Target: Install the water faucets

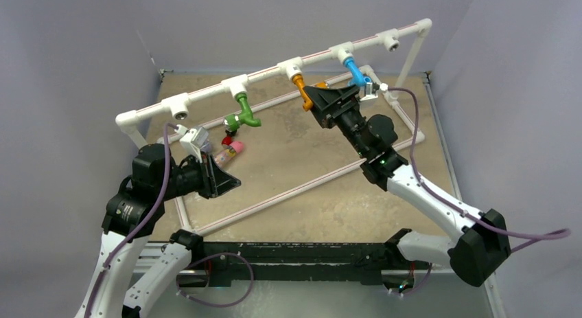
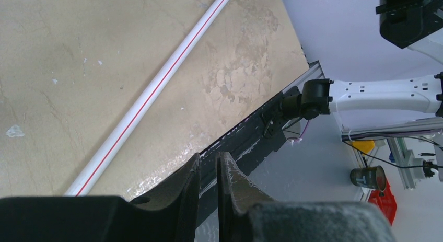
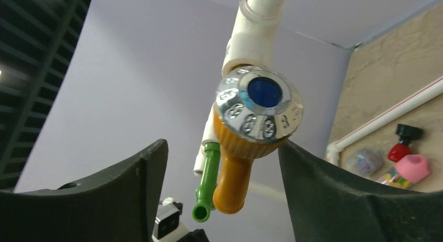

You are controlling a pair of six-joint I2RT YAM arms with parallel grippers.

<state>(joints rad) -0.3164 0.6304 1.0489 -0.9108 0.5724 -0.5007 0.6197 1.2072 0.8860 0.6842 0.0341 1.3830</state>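
Both sides of the orange faucet [image 3: 232, 179] clear the spread right gripper [image 3: 222, 147]; left gripper [image 2: 209, 158] nearly closed, empty.

Orange faucet [image 3: 232, 174] — glossy plastic (chrome-bright knob [image 3: 259, 108]); table [image 1: 329, 194] matt, mottled.

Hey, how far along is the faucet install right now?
Done: the green faucet, orange faucet and blue faucet hang from the pipe rail tees. In hand: the right pincer stands open around the orange one; the left pincer holds nothing. Left: the leftmost tee and rightmost tee look empty.
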